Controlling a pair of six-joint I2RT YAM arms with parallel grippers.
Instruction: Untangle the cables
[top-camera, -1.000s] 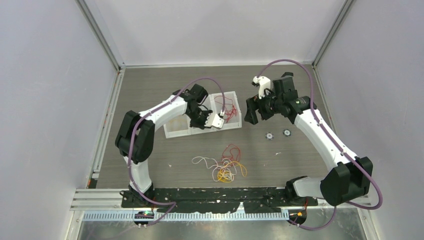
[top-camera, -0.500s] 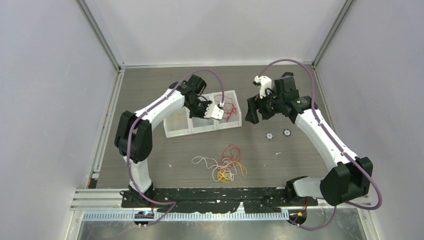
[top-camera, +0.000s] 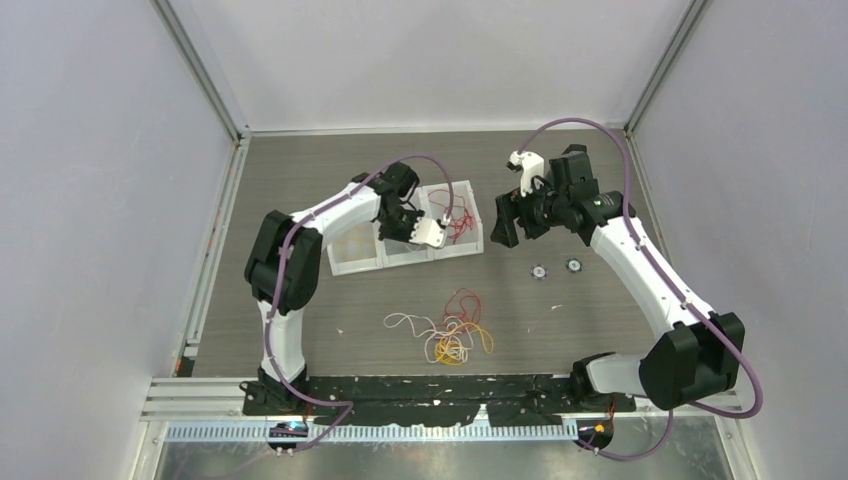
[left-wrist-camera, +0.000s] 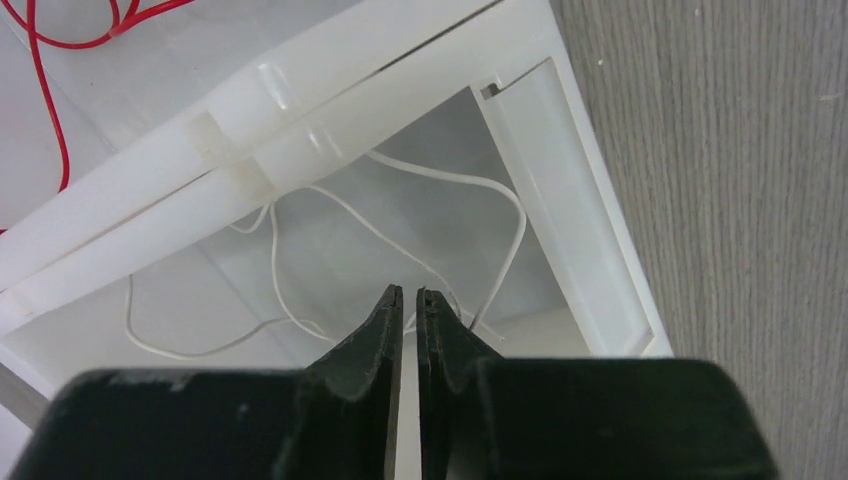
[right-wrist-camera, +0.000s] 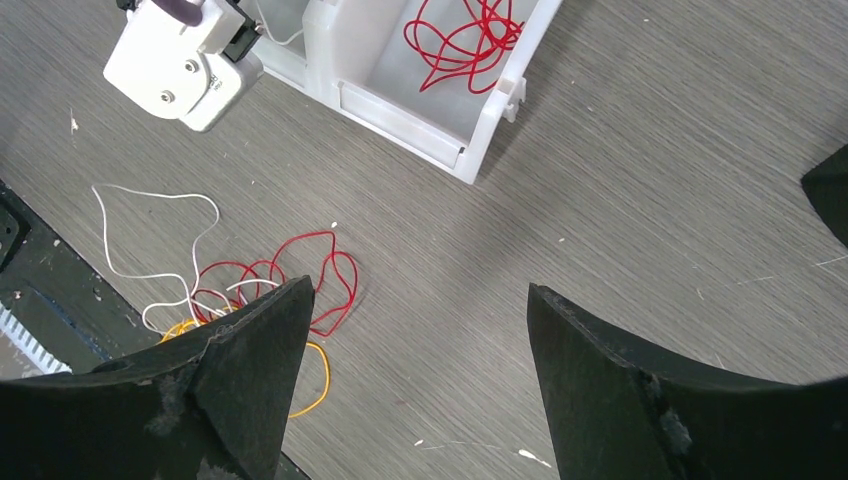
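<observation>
Grey worktop (top-camera: 330, 170); carries tangled cables (top-camera: 452, 330) near front edge, frontward of both jaws, neither clearly nearer: left jaws shut above a white cable (left-wrist-camera: 521, 232) in the bins (top-camera: 352, 266), right jaws wide, empty.

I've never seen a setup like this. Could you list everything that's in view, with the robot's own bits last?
table: one, grey wood-grain, under everything
bins: three, white, in a row towards the far middle of the table
red cables: a loose bunch, count unclear, red, in the right-hand bin
white cable: at least one, white, in the middle bin
cable tangle: one heap, red, white and yellow-orange, on the table near the arm bases
small round discs: two, dark with pale centres, on the table right of the bins
left arm: one, white and black with a purple hose, jaws shut above the middle bin
right arm: one, same colours, jaws open, just right of the bins
</observation>
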